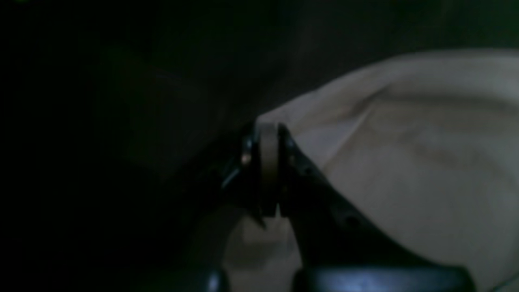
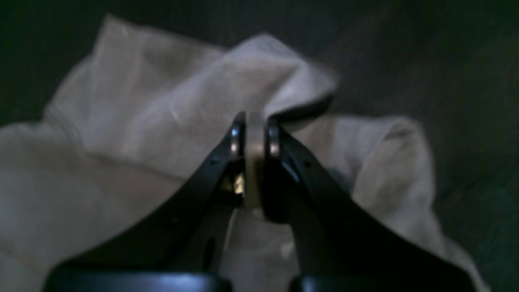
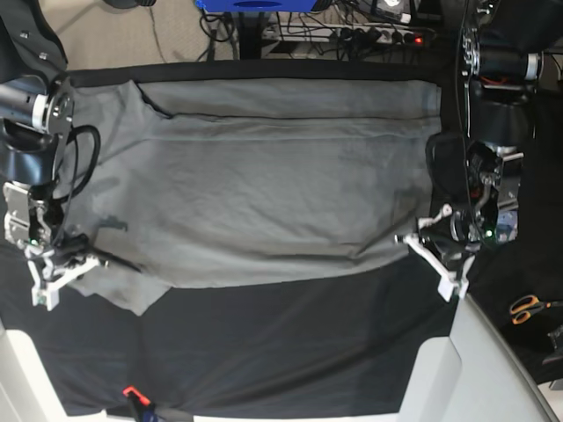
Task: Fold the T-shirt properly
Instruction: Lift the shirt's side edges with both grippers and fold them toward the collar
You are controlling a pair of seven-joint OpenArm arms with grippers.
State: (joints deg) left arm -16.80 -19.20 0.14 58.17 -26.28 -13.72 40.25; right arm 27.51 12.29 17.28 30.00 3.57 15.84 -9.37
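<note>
My left gripper [image 1: 268, 170] and right gripper [image 2: 254, 162] each pinch an edge of the T-shirt [image 3: 264, 185]. It lies spread across the black cloth sheet [image 3: 290, 343] between my arms.

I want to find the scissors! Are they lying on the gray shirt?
No, the scissors lie off to the side, apart from the T-shirt.

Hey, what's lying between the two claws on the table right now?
In the base view, the grey T-shirt spans the whole stretch between the right claw and the left claw, lying on the black cloth. Each claw pinches a shirt edge.
</note>
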